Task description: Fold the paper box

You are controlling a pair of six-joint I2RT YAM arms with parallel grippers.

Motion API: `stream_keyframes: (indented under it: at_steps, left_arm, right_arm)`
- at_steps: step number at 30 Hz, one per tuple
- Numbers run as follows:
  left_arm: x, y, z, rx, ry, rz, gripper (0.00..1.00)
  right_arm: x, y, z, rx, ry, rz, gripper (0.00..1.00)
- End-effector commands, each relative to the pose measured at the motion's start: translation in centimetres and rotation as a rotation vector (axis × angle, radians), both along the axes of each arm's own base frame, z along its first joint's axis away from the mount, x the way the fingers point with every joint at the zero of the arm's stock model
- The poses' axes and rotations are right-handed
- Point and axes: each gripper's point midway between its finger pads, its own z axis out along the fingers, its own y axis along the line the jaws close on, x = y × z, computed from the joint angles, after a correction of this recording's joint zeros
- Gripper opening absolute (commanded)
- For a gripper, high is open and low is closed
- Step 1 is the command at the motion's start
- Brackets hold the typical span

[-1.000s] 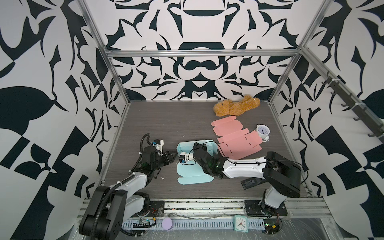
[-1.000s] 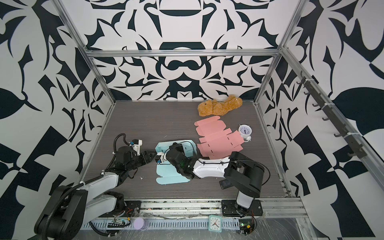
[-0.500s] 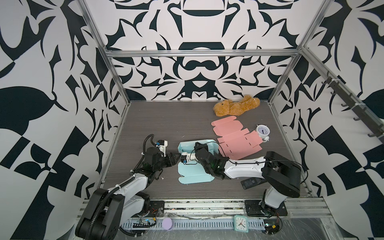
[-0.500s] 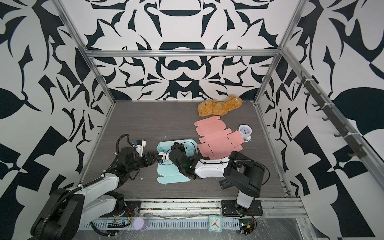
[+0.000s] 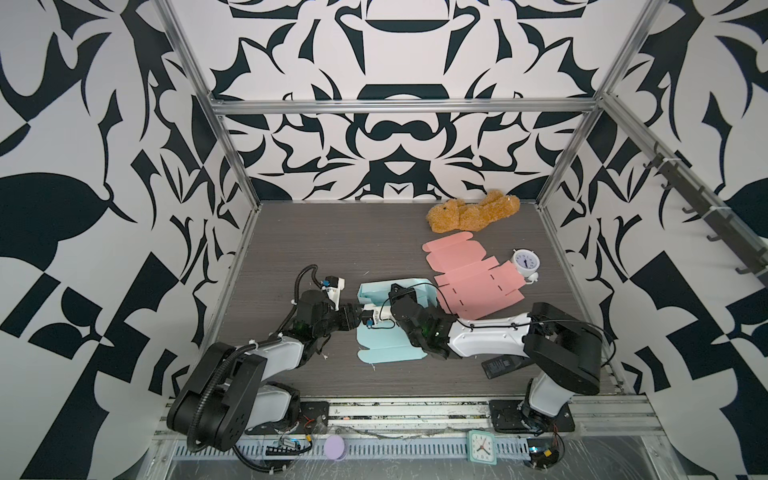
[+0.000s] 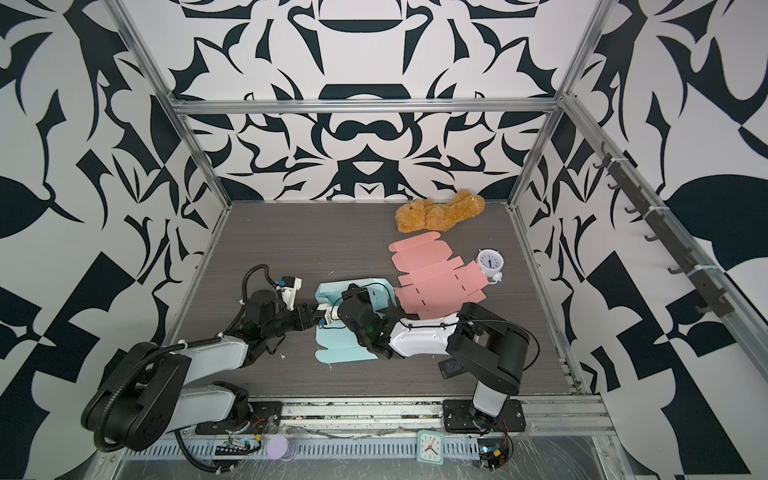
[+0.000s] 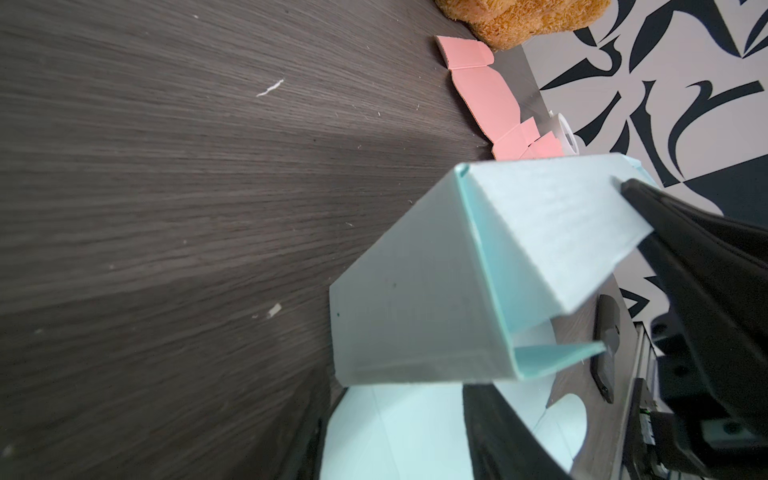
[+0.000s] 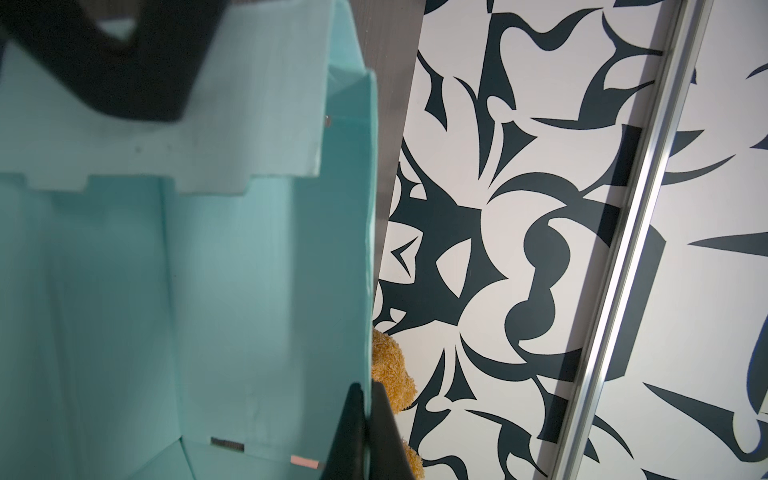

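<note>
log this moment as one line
blue paper box: walls partly raised | right jaws: shut on a raised wall | left jaws: open beside box

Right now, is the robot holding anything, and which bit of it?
The right end effector pinches the blue paper box by the edge of an upright wall. The left end effector straddles a folded wall; a grip cannot be told.

The paper box [image 5: 386, 345] is pale mint-teal, the flat cardboard sheet [image 5: 469, 286] salmon pink. The plush bear [image 5: 473, 214] is golden brown. The table [image 5: 332, 245] shows dark grey-brown wood grain. The walls [image 5: 399, 62] carry bold black shapes on white.
</note>
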Motion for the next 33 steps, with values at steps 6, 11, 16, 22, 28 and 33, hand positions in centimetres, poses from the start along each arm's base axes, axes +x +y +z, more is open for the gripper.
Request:
stream_keyframes:
  at_steps: [6, 11, 16, 22, 28, 33]
  left_arm:
    - [1.5, -0.7, 2.1, 0.021, -0.18, -0.013, 0.5]
    - [2.0, -0.7, 2.0, 0.086, -0.23, 0.004, 0.47]
    - [2.1, -0.9, 1.4, 0.143, -0.264, 0.012, 0.42]
    - [2.5, -1.3, 1.4, 0.194, -0.325, 0.02, 0.41]
    - [2.8, -1.8, 1.3, 0.268, -0.379, 0.045, 0.36]
    - [2.6, -1.7, 1.1, 0.286, -0.389, 0.056, 0.31]
  right_arm:
    - [-0.4, 0.7, -0.1, -0.003, -0.02, -0.007, 0.0]
    - [-0.5, 0.7, -0.7, -0.014, -0.02, -0.018, 0.0]
    - [-0.5, 0.7, -0.1, 0.0, -0.022, -0.023, 0.0]
    - [-1.3, 1.0, 0.0, 0.014, -0.01, -0.02, 0.0]
    - [-1.7, 1.2, 0.0, 0.021, 0.01, -0.018, 0.0]
    - [-2.0, 1.4, 0.2, 0.026, 0.007, -0.018, 0.0]
